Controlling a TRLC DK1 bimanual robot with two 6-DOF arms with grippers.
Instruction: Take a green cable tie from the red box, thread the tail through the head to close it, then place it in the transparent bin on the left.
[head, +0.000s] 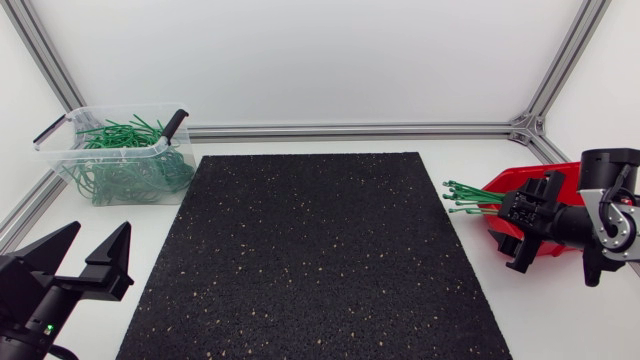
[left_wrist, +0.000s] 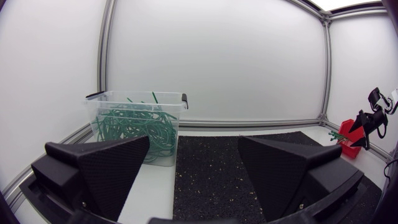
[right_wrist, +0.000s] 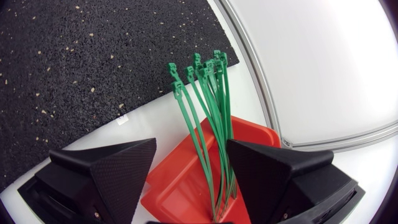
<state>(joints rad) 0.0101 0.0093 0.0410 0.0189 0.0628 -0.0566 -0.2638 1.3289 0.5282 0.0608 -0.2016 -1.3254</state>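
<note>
You are looking at your right claw (right_wrist: 189, 152) hanging over the red box (right_wrist: 177, 183), its 2 wedge fingers standing spread and pinching nothing. The bundle of green cable ties (right_wrist: 208, 106) is lying in that box directly under the claw and running through the gap between the fingers; 1 finger is standing just beside the ties, while the other is standing well clear of them. The ties' heads are sticking out past the box rim ahead of the fingertips, over the white tabletop and just short of the edge of the black speckled mat (right_wrist: 93, 62). In the head view the same ties are fanning out from the box toward the mat, beyond the claw's tips. Your left claw (head: 100, 238) is sitting well apart from all this, beside the mat's near corner, and its 2 fingers are also standing wide apart, gripping nothing. The transparent bin (left_wrist: 137, 124) is sitting ahead of the left claw, off to 1 finger's side and just beside the mat's far corner. A tangle of closed green loops (left_wrist: 134, 130) is filling it, and 2 black handles (head: 175, 122) are showing on its rim.
</note>
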